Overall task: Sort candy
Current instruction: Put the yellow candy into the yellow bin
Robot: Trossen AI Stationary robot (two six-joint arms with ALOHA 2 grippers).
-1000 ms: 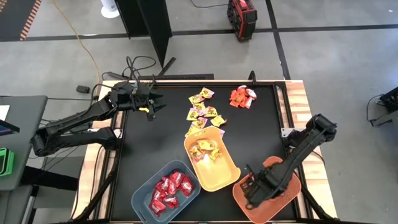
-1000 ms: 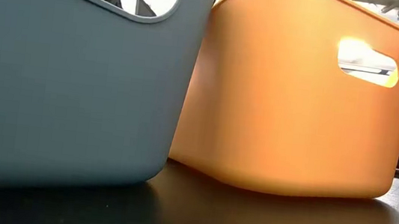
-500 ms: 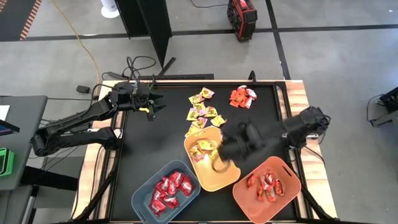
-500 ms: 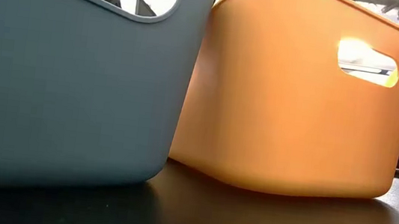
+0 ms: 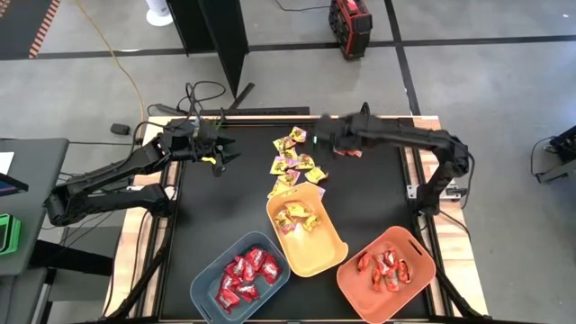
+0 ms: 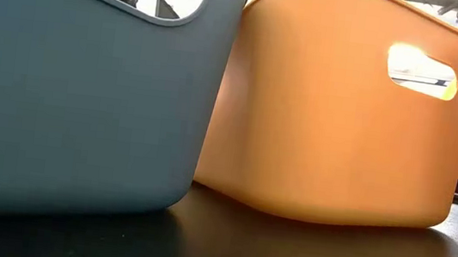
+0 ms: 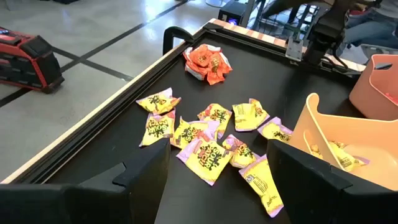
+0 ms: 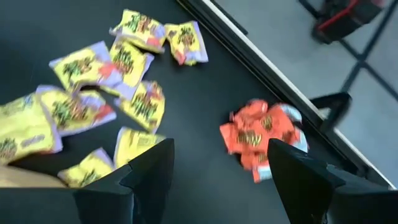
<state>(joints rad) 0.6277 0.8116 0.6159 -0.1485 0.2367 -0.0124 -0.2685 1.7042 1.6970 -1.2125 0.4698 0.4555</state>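
Right gripper [image 5: 326, 137], fingers apart and empty, is placed beside the orange-red candy pile [image 5: 349, 141]; pickup judged next, requiring descent over 1 sweet; left gripper [image 5: 219, 155] is held open, empty.

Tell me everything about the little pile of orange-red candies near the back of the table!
The orange-red candy pile is a small heap of shiny crinkly wrappers, orange-red with white ends and yellowish print. The pieces lie bunched and overlapping on the black table mat, close to its far raised edge, apart from the scattered yellow candies. The right gripper hovers just beside the pile with its fingers open, not holding any piece. Nothing else touches it.
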